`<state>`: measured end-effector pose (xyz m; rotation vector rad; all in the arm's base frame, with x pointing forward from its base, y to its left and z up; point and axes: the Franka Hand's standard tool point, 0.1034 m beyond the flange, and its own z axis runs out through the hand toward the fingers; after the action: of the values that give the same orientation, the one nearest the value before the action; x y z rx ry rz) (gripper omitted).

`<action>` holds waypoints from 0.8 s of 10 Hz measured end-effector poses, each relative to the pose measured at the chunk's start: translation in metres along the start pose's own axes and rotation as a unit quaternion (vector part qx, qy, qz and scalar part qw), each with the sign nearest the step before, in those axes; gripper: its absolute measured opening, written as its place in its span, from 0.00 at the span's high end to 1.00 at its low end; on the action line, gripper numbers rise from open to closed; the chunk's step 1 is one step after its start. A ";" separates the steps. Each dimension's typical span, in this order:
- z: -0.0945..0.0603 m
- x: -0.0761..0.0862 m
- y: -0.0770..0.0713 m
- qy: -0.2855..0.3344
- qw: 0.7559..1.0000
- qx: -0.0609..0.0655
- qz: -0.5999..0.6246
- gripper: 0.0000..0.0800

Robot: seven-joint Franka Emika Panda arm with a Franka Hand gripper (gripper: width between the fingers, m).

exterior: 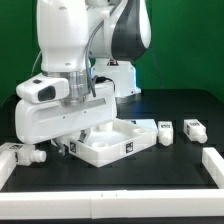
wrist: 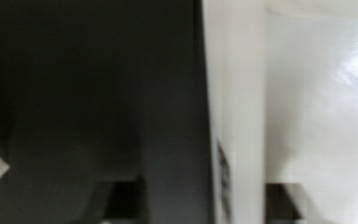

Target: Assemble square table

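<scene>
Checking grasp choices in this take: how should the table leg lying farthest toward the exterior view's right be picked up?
Pinch the leg across its stubby body, coming straight down from above. It seems to lie on its side on the black tabletop, apart from the next leg, so both flanks look free.

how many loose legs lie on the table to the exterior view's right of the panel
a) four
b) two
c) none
b: one leg lies just right of the panel, and another leg lies farther right.
</scene>
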<state>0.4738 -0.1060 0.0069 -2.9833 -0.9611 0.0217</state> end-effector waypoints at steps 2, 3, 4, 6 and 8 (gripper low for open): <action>0.000 0.000 0.000 0.000 1.000 0.000 0.000 0.87; 0.000 0.000 0.000 0.000 1.000 0.000 0.000 0.94; 0.000 0.000 0.000 0.000 1.000 0.000 0.000 0.94; -0.017 0.014 0.004 -0.013 0.999 0.017 0.037 0.94; -0.043 0.048 0.005 -0.030 0.994 0.022 0.105 0.94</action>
<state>0.5166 -0.0820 0.0491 -3.0430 -0.6382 0.1320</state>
